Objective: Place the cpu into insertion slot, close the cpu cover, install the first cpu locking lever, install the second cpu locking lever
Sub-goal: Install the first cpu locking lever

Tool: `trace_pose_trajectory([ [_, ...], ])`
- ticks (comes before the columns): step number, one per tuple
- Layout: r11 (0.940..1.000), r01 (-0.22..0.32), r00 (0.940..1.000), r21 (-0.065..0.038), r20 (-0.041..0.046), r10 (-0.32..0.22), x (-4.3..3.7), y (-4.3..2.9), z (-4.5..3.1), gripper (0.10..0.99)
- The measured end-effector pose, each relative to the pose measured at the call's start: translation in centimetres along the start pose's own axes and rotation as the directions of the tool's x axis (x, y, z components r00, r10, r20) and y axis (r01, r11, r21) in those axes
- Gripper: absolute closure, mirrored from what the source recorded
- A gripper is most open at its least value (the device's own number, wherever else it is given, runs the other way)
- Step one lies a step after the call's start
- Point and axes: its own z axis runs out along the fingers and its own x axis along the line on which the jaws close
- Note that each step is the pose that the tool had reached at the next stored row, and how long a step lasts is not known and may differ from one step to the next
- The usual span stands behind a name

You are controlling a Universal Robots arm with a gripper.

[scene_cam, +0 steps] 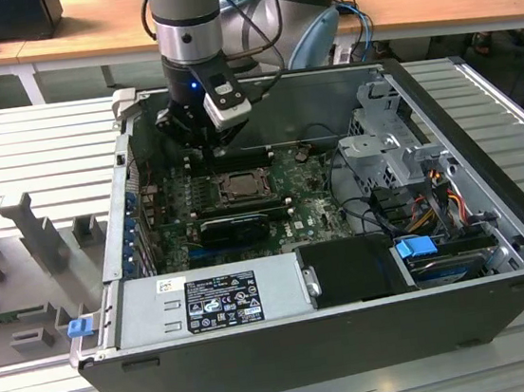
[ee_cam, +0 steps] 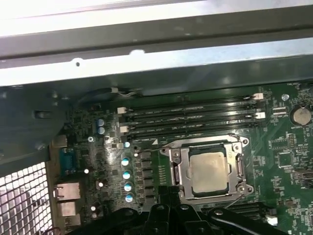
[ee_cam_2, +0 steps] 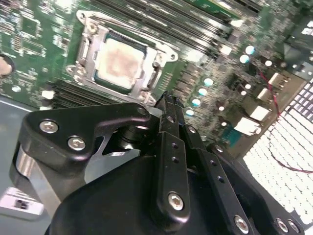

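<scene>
Inside the insertion slot (ee_cam: 187,171) – the cpu (ee_cam: 209,171), cpu cover (ee_cam: 240,164) down.

In the first wrist view, the tool (ee_cam: 172,197) hides 1 edge of the cpu cover (ee_cam: 177,170).

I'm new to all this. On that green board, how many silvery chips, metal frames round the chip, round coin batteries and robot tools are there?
cpu: 1
cpu cover: 1
coin battery: 1
tool: 1
Total: 4
</scene>
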Motion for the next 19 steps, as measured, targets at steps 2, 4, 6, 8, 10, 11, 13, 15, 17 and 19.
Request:
trace_pose_trajectory([
  [2,1.0000,0.000,1.0000,0.000,0.0016,0.000,0.79,-0.08,0.01,0.980],
  [4,1.0000,0.000,1.0000,-0.001,0.0036,0.000,1.69,-0.10,0.04,0.980],
  [6,1.0000,0.000,1.0000,0.000,0.0040,0.000,2.11,0.18,0.11,0.980],
  [8,1.0000,0.000,1.0000,0.000,0.0040,0.000,2.36,0.58,0.14,0.980],
  [10,1.0000,0.003,1.0000,0.000,0.0040,-0.003,2.49,0.95,0.17,0.980],
  [11,1.0000,0.004,1.0000,0.000,0.0040,-0.004,2.60,1.23,0.20,0.980],
  [13,1.0000,0.004,1.0000,0.000,0.0040,-0.004,2.80,1.57,0.30,0.980],
  [15,1.0000,0.005,1.0000,-0.001,0.0043,-0.005,2.99,1.75,0.47,0.980],
  [17,0.9998,0.021,0.9998,-0.001,0.0041,-0.021,3.03,2.02,0.62,0.980],
  [19,0.9994,0.035,0.9994,-0.001,0.0039,-0.035,3.06,2.26,0.71,0.980],
])
